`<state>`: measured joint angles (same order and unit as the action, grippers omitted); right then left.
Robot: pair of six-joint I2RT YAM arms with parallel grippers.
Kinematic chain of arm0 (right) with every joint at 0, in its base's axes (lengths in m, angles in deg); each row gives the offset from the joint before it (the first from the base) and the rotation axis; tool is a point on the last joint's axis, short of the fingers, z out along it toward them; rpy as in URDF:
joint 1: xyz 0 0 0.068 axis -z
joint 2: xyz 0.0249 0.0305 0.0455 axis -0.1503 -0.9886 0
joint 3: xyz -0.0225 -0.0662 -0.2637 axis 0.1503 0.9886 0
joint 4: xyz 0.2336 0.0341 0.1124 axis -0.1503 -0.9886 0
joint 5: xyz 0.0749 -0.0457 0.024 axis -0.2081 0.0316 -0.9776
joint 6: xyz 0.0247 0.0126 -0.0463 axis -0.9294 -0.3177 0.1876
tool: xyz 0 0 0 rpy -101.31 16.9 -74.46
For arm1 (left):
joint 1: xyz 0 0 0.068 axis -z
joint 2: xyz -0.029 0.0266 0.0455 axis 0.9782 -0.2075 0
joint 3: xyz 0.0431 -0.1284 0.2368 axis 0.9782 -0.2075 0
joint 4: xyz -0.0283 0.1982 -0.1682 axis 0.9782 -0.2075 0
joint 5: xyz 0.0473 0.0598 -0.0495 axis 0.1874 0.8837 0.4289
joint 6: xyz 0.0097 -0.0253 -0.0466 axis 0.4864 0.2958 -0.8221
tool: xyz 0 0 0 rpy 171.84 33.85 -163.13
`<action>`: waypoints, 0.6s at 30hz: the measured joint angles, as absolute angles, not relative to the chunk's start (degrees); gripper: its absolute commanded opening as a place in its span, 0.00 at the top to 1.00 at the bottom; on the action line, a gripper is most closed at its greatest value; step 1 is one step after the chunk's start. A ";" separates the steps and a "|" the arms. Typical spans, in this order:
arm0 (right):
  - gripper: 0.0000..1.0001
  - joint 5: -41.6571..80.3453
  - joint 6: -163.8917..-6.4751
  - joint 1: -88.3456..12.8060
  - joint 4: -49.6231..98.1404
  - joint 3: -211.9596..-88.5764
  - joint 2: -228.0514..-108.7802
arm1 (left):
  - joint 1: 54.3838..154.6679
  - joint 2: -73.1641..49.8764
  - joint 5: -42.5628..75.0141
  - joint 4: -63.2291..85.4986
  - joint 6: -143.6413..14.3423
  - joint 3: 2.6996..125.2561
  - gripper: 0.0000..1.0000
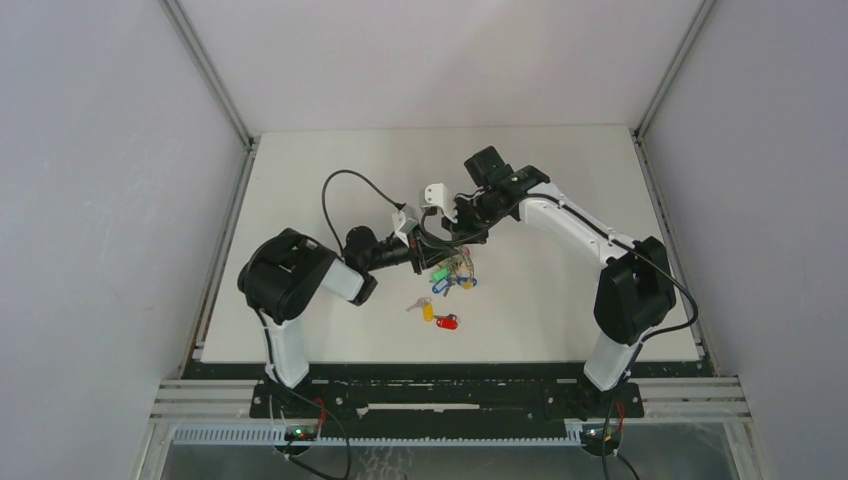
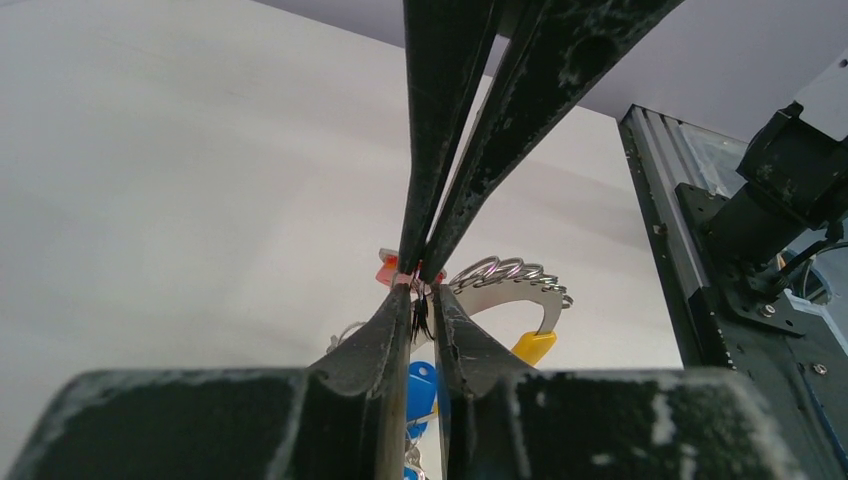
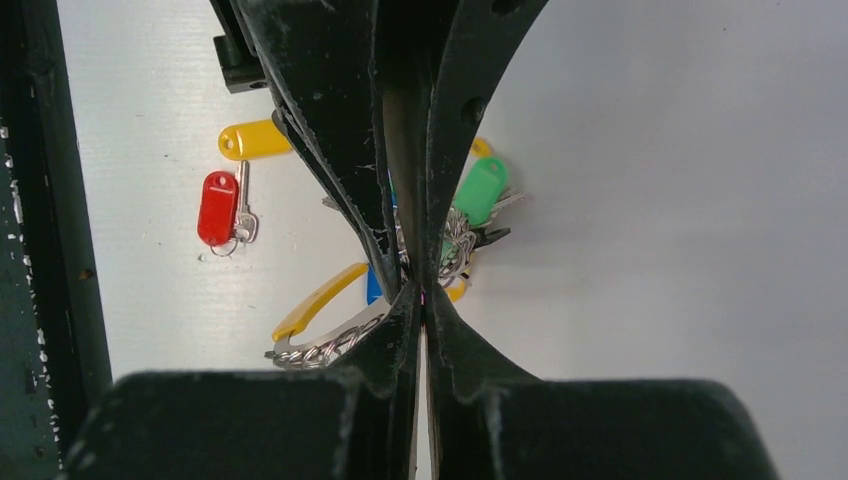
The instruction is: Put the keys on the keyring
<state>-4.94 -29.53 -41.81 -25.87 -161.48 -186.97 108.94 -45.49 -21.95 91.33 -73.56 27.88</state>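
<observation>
The keyring (image 1: 456,273) hangs under the two grippers where they meet: a silver band of coiled rings (image 2: 505,285) with a yellow end, plus green (image 3: 480,190) and blue tags. My left gripper (image 2: 421,292) pinches it with the jaws a sliver apart. My right gripper (image 3: 422,295) is shut tip to tip against the left. A red tag (image 2: 386,270) pokes out on both sides of its fingertips. Two loose keys lie on the table nearer the arms, one yellow-tagged (image 3: 255,140) and one red-tagged (image 3: 217,208).
The white table (image 1: 330,180) is walled on the left, far and right sides. A black rail (image 2: 720,300) runs along its near edge, by the arm bases. A cable loops over the left arm (image 1: 345,185).
</observation>
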 measured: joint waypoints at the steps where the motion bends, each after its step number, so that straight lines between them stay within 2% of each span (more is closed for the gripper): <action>1: 1.00 -4.96 -29.60 -41.81 -25.47 -161.29 -186.90 | 109.03 -45.88 -21.82 91.33 -73.56 27.88 0.83; 7: 1.00 -4.72 -30.64 -41.24 -23.79 -159.62 -185.37 | 109.45 -46.87 -21.29 91.66 -73.56 27.88 0.82; 9: 1.00 -4.67 -31.28 -40.98 -23.15 -159.30 -185.02 | 109.58 -46.87 -20.94 91.88 -73.54 27.88 0.86; 12: 1.00 -4.74 -32.00 -40.89 -22.24 -158.88 -184.61 | 109.75 -46.87 -20.61 92.14 -73.47 27.88 1.00; 18: 1.00 -4.57 -34.10 -39.80 -20.18 -157.22 -183.34 | 110.15 -46.87 -20.46 92.36 -72.80 27.86 1.00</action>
<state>-4.57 -34.10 -39.80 -20.18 -157.22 -183.34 110.15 -46.87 -20.46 92.36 -72.80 27.86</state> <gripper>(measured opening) 0.002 0.011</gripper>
